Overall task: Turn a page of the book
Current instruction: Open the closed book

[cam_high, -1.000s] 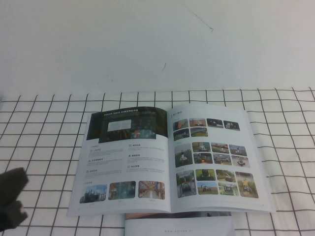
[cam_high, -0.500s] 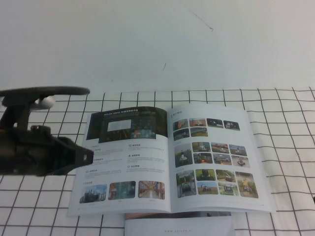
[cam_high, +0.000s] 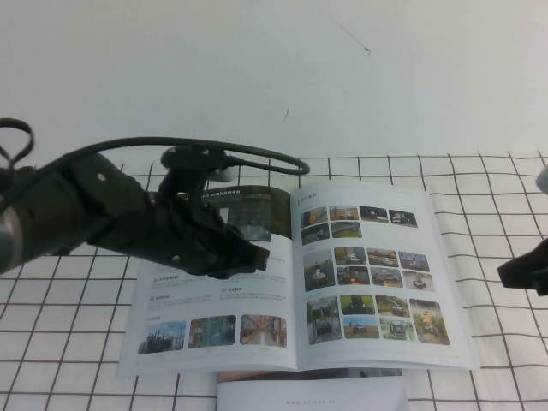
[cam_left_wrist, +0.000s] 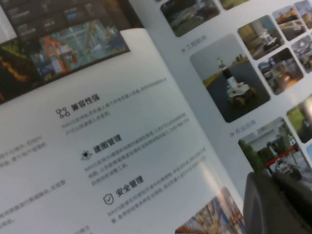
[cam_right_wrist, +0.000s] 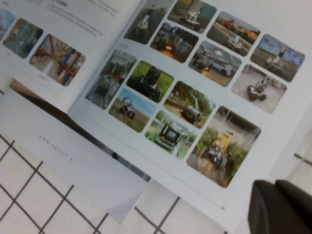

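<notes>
The book lies open on the checked cloth. Its left sheet has the dark banner and icon text. The page on the right carries rows of small colour photos and lies flat; it also shows in the right wrist view. My left gripper hangs over the left sheet near the spine, fingers together and empty; the left wrist view shows it well above the paper. My right gripper is over the cloth just off the page's right edge, shut and empty, beside the middle of that edge.
A pale grey-white booklet pokes out from under the book's near edge, also in the right wrist view. The checked cloth covers the table's near half; bare white table lies beyond.
My left arm has swung in from the left edge and now reaches over the banner sheet. My right gripper has come into view at the right edge. The book has not moved.
</notes>
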You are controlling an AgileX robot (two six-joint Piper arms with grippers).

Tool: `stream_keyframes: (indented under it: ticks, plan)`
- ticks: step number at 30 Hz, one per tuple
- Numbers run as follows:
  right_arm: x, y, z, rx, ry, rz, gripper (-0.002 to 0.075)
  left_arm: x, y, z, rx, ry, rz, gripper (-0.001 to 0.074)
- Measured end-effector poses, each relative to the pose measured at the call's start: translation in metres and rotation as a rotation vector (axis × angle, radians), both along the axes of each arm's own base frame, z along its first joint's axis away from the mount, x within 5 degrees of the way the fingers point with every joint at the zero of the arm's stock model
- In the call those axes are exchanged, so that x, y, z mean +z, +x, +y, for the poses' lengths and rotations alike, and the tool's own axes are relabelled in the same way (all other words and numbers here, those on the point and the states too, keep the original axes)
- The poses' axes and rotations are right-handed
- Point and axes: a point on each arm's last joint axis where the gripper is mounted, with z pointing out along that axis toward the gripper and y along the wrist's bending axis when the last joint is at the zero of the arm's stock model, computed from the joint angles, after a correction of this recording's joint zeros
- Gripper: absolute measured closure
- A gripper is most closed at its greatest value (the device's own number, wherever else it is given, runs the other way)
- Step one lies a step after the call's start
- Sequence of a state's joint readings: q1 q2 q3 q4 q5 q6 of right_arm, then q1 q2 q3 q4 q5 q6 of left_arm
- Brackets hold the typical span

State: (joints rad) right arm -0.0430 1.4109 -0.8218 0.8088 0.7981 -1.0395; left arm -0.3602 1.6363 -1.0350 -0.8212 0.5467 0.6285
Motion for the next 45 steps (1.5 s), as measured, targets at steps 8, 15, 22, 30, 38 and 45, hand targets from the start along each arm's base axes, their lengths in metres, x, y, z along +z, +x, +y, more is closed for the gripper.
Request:
stream_keyframes:
  ticks: [8,15,22,30,38,45]
  plan:
    - [-0.023,0.051,0.019,0.034,-0.018,-0.004,0.0721,-0.044,0.037,-0.015,0.077,0.003,0.132,0.0737]
    - [-0.054,0.082,0.025,0.006,0.042,0.083,0.0452,-0.075,0.057,-0.022,0.154,-0.004,0.209,0.0737]
    - [-0.081,0.107,0.032,0.033,0.120,0.245,0.0303,-0.089,0.061,-0.022,0.172,0.007,0.240,0.0737]
    - [-0.097,0.117,0.025,0.010,0.019,0.306,0.0295,-0.095,0.063,-0.023,0.210,-0.004,0.279,0.0737]
    - [-0.101,0.118,0.023,0.001,-0.009,0.318,0.0295,-0.095,0.063,-0.023,0.207,-0.006,0.280,0.0737]
    - [-0.108,0.118,0.023,-0.008,-0.007,0.343,0.0295,-0.096,0.063,-0.023,0.205,-0.005,0.285,0.0737]
